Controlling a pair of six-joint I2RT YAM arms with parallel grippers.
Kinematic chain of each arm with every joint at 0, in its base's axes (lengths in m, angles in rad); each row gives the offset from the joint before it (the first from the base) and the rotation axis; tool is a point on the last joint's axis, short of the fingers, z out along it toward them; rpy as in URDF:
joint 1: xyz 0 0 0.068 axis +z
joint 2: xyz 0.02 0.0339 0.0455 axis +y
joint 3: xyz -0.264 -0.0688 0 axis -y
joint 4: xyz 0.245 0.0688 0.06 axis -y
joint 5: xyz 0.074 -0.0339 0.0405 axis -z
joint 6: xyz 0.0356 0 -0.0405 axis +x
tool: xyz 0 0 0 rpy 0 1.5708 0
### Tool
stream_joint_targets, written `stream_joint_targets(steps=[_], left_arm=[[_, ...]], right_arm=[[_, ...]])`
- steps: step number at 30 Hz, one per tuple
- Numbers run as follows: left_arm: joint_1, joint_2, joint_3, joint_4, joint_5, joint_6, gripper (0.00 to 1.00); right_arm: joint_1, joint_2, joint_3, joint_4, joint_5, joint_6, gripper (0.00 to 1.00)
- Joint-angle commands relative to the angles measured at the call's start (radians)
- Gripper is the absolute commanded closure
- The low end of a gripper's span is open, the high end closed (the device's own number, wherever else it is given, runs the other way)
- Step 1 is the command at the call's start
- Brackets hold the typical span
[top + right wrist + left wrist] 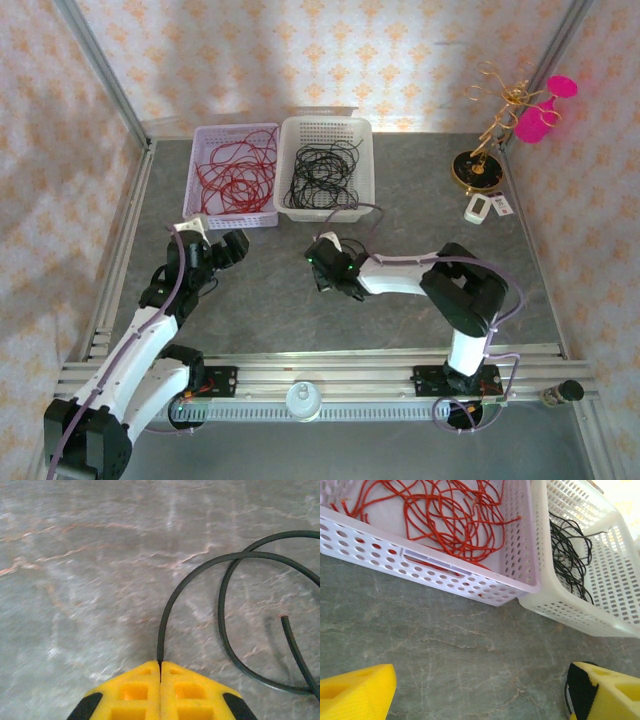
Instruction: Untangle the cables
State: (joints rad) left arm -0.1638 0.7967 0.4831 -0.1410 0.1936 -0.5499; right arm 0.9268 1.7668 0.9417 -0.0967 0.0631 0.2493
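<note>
Red cables lie looped in the lavender basket. Black cables lie in the white basket beside it. My right gripper is low over the table in front of the white basket, shut on one black cable that curls away over the table to the right. My left gripper hovers in front of the lavender basket, open, with only bare table between its yellow fingers.
A gold jewellery stand with pink pieces and a white tag stand at the back right. An aluminium rail runs along the near edge. Patterned walls close in the table on three sides.
</note>
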Motion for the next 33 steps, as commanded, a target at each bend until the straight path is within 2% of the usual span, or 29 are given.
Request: stream_joint_targets(steps=[1, 5, 8, 10, 12, 17, 21, 23, 25, 28, 33], left_arm=[[-0.006, -0.053, -0.037, 0.070, 0.134, -0.074, 0.11], [-0.023, -0.084, -0.111, 0.208, 0.401, -0.176, 0.11], [-0.053, -0.122, -0.189, 0.375, 0.528, -0.306, 0.14], [-0.085, -0.163, -0.255, 0.514, 0.561, -0.425, 0.15], [-0.121, -0.195, -0.298, 0.589, 0.549, -0.514, 0.16], [-0.252, -0.202, -0.339, 0.691, 0.436, -0.653, 0.20], [-0.319, -0.151, -0.323, 0.672, 0.358, -0.699, 0.36], [-0.349, -0.128, -0.323, 0.656, 0.307, -0.720, 0.41], [-0.371, -0.107, -0.329, 0.646, 0.260, -0.769, 0.43], [-0.414, -0.086, -0.354, 0.740, 0.207, -0.844, 0.44], [-0.468, -0.030, -0.314, 0.738, 0.164, -0.864, 0.43]], right_arm=[[0.009, -0.163, -0.064, 0.081, -0.156, -0.053, 1.00], [0.009, -0.313, -0.128, 0.160, -0.360, -0.105, 1.00], [0.009, -0.398, -0.185, 0.229, -0.473, -0.153, 1.00], [0.008, -0.444, -0.231, 0.282, -0.505, -0.198, 1.00], [0.008, -0.475, -0.262, 0.320, -0.528, -0.247, 1.00], [0.008, -0.484, -0.285, 0.396, -0.592, -0.300, 1.00], [0.007, -0.450, -0.261, 0.388, -0.600, -0.299, 1.00], [0.008, -0.439, -0.255, 0.388, -0.600, -0.296, 1.00], [0.008, -0.434, -0.254, 0.390, -0.602, -0.294, 1.00], [0.008, -0.435, -0.256, 0.399, -0.602, -0.294, 1.00], [0.007, -0.436, -0.262, 0.408, -0.603, -0.286, 1.00]])
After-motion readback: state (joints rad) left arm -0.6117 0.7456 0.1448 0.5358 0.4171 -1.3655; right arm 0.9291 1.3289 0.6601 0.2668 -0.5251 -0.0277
